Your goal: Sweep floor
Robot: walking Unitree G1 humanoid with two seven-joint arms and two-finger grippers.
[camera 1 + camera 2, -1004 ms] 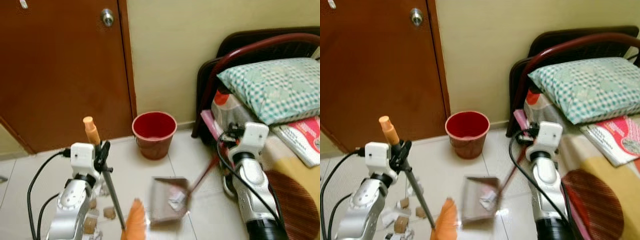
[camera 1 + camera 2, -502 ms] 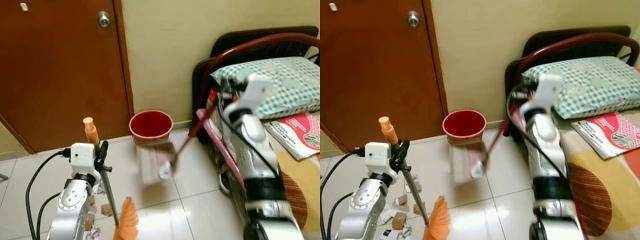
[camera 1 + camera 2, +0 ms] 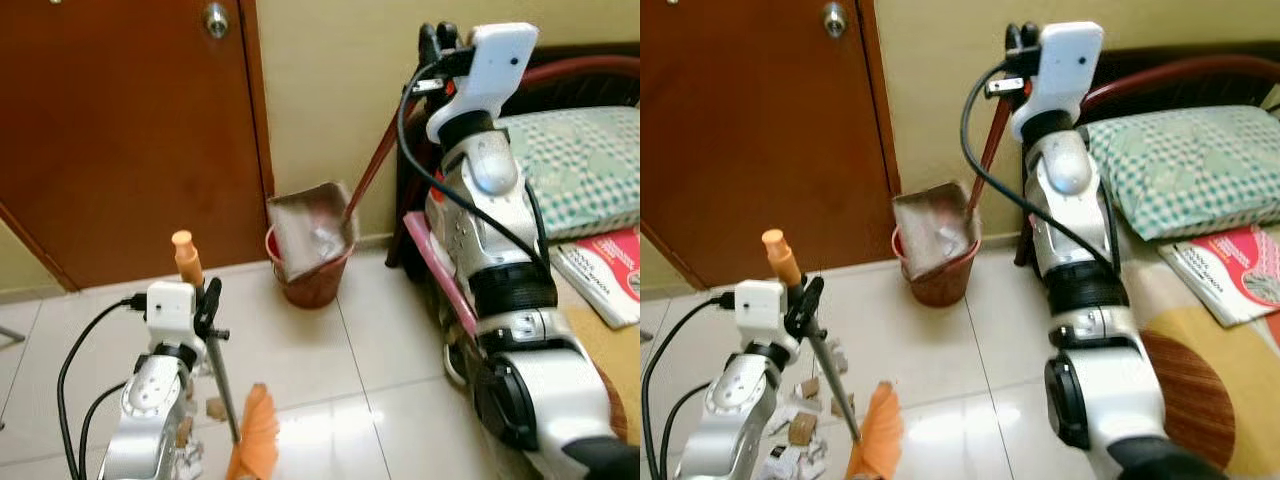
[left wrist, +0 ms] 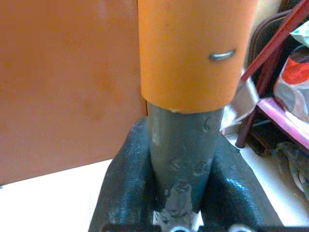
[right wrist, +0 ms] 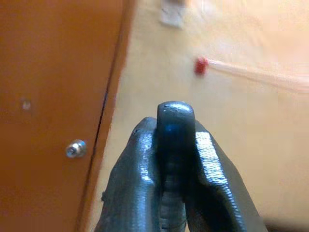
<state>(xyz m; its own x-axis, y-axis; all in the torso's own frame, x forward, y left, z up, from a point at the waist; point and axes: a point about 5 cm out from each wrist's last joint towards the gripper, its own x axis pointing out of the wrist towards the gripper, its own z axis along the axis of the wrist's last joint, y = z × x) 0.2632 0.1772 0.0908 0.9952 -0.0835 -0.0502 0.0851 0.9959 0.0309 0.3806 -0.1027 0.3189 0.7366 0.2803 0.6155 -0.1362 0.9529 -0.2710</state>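
Observation:
My right gripper (image 3: 438,42) is raised high near the wall, shut on the top of the dustpan's dark red handle (image 3: 368,170). The grey dustpan (image 3: 310,228) hangs tilted over the red bucket (image 3: 312,286), with crumpled paper (image 3: 322,238) in its pan. In the right wrist view the fingers (image 5: 137,169) clamp the handle's end (image 5: 175,140). My left gripper (image 3: 208,305) is shut on the broom's grey shaft (image 4: 181,159) just below its orange cap (image 3: 184,256). The orange bristles (image 3: 256,448) rest low on the tiles. Cardboard bits and paper scraps (image 3: 800,428) lie by the left arm.
A brown door (image 3: 130,130) with a knob (image 3: 216,18) fills the left wall. The bed stands at the right with a checked pillow (image 3: 575,160), a magazine (image 3: 608,270) and a dark red frame (image 3: 590,70). White tiles (image 3: 330,370) lie open between the arms.
My right arm has lifted the dustpan off the floor and swung it forward and up, tipping it over the red bucket. The left arm keeps the broom where it was.

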